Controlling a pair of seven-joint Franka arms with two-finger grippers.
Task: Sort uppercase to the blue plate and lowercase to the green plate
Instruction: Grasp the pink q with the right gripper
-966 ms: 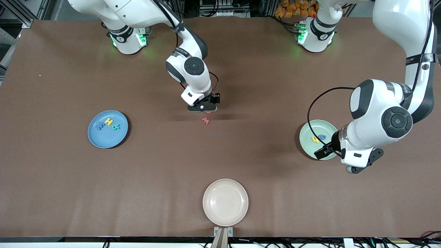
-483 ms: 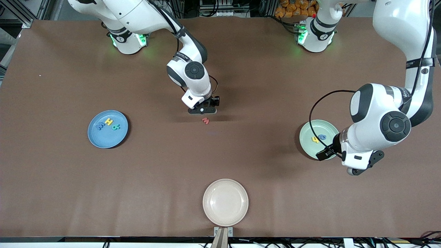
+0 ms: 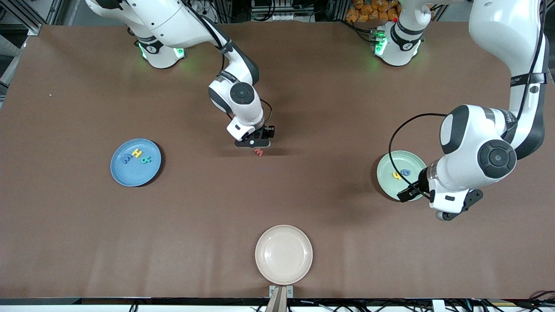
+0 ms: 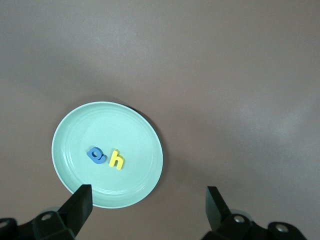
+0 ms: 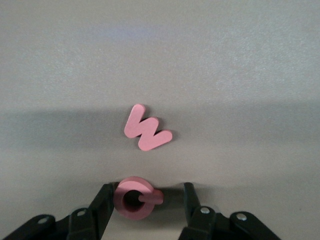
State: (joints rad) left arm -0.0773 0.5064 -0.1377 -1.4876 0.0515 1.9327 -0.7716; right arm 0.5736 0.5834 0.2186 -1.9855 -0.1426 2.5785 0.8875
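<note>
My right gripper (image 5: 145,200) is down at the bench (image 3: 277,195) near its middle, fingers (image 5: 102,200) part-way open with the red Q (image 5: 134,198) sitting between them. One finger looks right against the ring; the other shows a sliver of gap, so I would not call it held yet. The red w (image 5: 146,128) lies just past my fingertips, apart from the Q, flat on the bench.

What could go wrong: the Q is thin and flat, so if my fingers ride above its edge they will slip over it. If they meet it unevenly, its small tail may make it pivot or skid into the w. Dragging on the way up could knock the w off its spot.

My left gripper (image 4: 145,207) waits above the edge of the green plate (image 4: 145,135), fingers fully spread and empty. In that plate lie 2 lowercase letters, the blue a (image 4: 96,155) and the yellow h (image 4: 117,159), close together. The blue plate (image 3: 121,173) toward the right arm's end carries 3 uppercase letters: blue M/W (image 3: 126,158), yellow H (image 3: 137,153), teal R (image 3: 146,160).

Room is generous: bare bench runs from my right fingers to the blue plate. The cream plate (image 3: 283,254) sits well apart, near the front edge.
</note>
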